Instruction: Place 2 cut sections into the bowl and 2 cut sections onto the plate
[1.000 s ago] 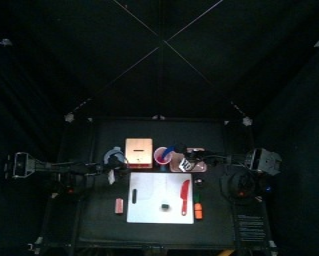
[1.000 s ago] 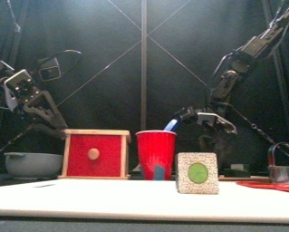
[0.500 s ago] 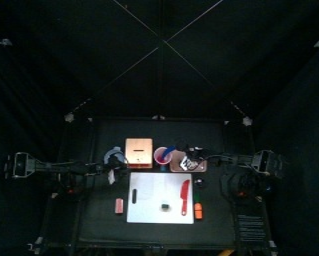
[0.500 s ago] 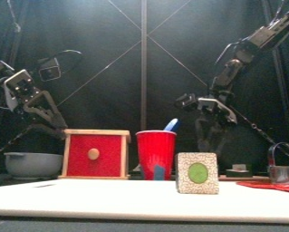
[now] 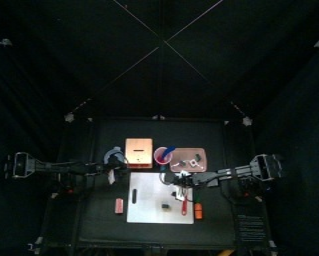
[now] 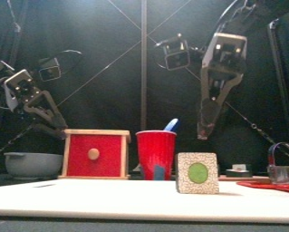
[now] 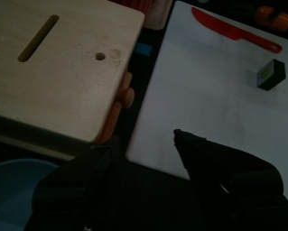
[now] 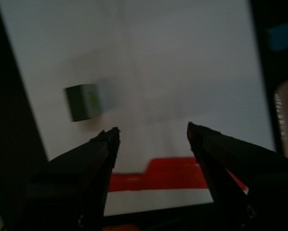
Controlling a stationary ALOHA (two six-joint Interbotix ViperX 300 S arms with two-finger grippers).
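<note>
Only one cut section (image 8: 82, 99) can be seen clearly: a small dark chunk lying alone on the white cutting board (image 5: 155, 190), well apart from the red knife (image 5: 185, 190) that is laid along the board's other side. This chunk is neither in the bowl (image 7: 13, 176) nor on the plate (image 5: 193, 154). The bowl is placed off the board, just beside the wooden box (image 7: 56, 63), and only a part of its inside is shown; no chunk is seen there. The plate is set behind the board, next to the red cup (image 6: 158, 152), and from above a few dark and white things can be seen on it, too small to be named. How many sections are already delivered therefore cannot be counted, and the task is judged unfinished, since at least this one chunk is not yet moved. The right gripper (image 8: 153, 131) is held above the board with its jaws spread wide and nothing between them, the chunk being a little to one side of it. The left gripper (image 7: 144, 149) is kept over the board's edge near the box and the bowl; its jaws appear parted and nothing is held in them. A pick of the chunk on the board is judged to be the step in hand.
</note>
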